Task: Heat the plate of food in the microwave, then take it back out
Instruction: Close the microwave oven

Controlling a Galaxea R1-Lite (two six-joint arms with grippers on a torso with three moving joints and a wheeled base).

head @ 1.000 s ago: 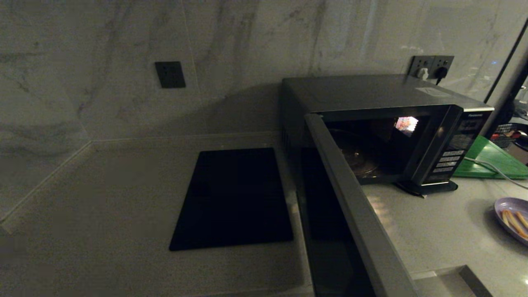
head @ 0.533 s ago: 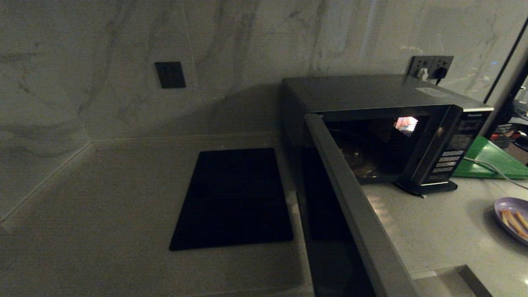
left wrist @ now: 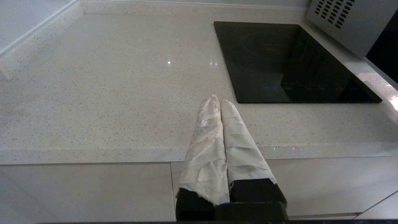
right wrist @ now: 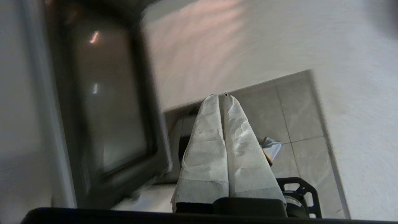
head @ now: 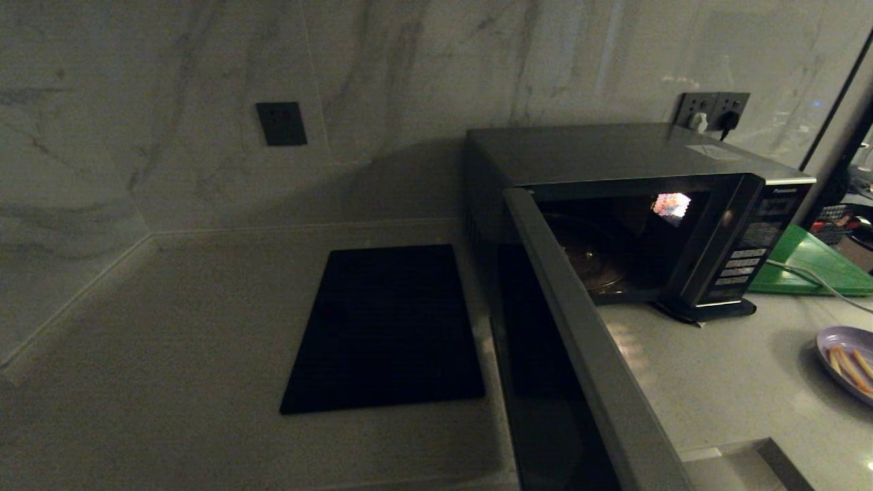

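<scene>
The microwave stands on the counter with its door swung wide open toward me, and only a glass turntable shows inside. The plate of food rests on the counter at the far right, holding golden sticks. Neither gripper shows in the head view. My left gripper is shut and empty over the counter's front edge, near the black mat. My right gripper is shut on nothing, beside the open microwave door, past the counter's edge.
A flat black mat lies left of the microwave. A green board with a white cable across it sits right of the oven. Wall sockets are behind it. A step in the counter edge shows in front.
Nothing has moved in the head view. My right gripper has gone from open to shut.
</scene>
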